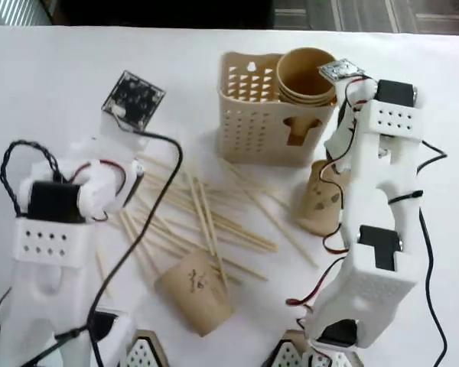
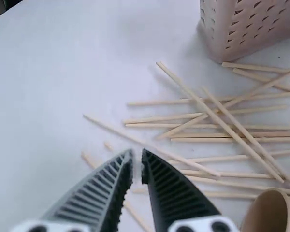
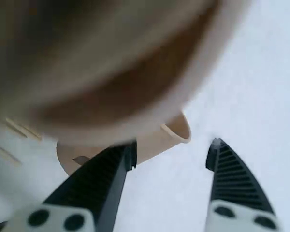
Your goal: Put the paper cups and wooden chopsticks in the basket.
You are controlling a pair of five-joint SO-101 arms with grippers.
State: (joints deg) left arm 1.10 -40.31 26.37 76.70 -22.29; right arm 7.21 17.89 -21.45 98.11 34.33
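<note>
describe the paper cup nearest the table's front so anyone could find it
From the perforated basket, follow the scattered chopsticks toward the table's near edge. The paper cup lies on its side at their near end; the other loose cup is tucked against the right arm, near the basket.

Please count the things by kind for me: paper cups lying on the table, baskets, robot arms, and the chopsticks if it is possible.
Paper cups lying on the table: 2
Basket: 1
Robot arms: 2
Chopsticks: scattered and crossed, too many to count
Total counted: 5, besides the nested cups standing in the basket, whose number I cannot tell.
</note>
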